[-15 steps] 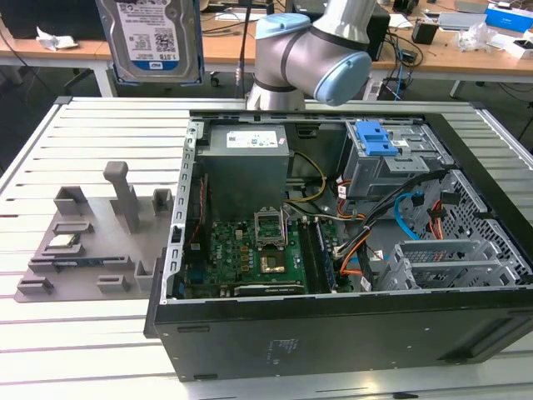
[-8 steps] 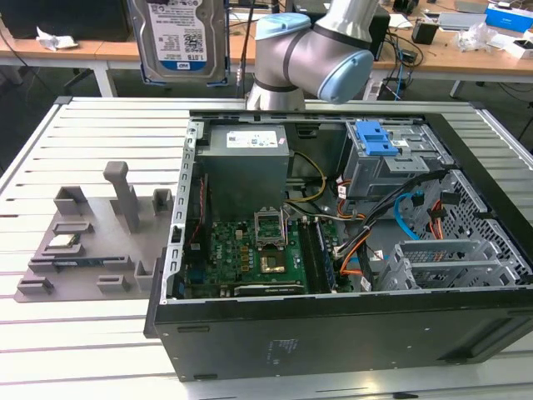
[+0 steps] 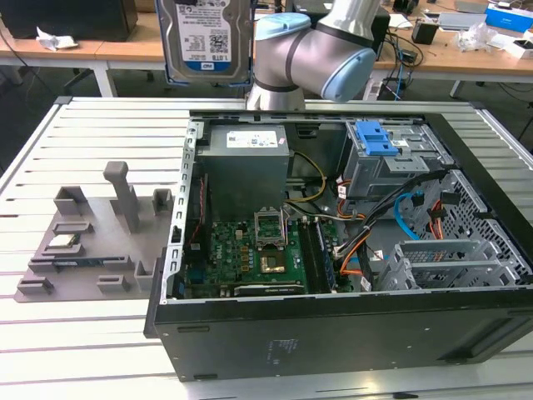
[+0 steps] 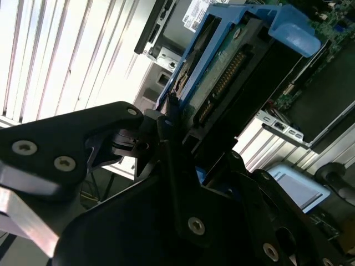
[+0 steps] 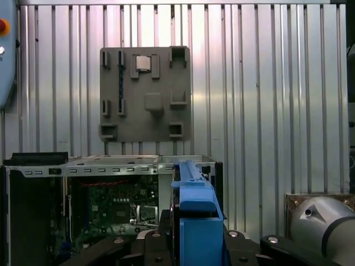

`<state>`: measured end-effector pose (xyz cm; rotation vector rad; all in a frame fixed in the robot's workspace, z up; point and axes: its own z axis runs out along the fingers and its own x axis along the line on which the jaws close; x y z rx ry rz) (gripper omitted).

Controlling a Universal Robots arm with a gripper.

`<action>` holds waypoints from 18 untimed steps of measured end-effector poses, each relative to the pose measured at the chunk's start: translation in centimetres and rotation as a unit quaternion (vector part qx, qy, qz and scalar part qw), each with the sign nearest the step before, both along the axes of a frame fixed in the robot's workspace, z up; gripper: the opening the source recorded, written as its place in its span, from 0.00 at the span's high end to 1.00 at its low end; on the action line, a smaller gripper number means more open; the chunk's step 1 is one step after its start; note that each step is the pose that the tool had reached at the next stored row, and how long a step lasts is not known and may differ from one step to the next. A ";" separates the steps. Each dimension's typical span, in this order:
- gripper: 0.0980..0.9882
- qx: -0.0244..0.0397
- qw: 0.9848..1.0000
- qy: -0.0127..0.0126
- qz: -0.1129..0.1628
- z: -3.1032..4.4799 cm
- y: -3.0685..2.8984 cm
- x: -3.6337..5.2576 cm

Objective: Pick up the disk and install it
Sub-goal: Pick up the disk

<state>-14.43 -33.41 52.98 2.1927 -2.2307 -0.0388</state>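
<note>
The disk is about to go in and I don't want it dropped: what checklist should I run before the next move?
1. Gripper shut on the disk at its blue bracket: ok.
2. Disk held in the air, clear of the computer case: ok.
3. Case open, side panel off: ok.
4. Drive cage free to take it: cannot tell.
5. Cables clear of the cage: not ok, a bundle crosses just below it.
</note>
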 end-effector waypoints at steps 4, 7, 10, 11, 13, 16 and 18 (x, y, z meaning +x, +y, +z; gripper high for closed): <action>0.70 0.000 1.000 0.000 0.000 0.00 0.00 1.33; 0.70 0.000 1.000 0.001 0.000 0.00 0.02 2.86; 0.70 0.000 1.000 0.001 0.000 0.00 0.03 3.65; 0.70 0.000 1.000 0.001 0.000 0.00 0.04 4.00; 0.70 0.000 1.000 0.001 0.000 0.00 0.04 4.41; 0.70 0.000 1.000 0.001 0.000 0.00 0.05 5.32; 0.70 0.000 1.000 0.001 0.000 0.00 0.05 5.76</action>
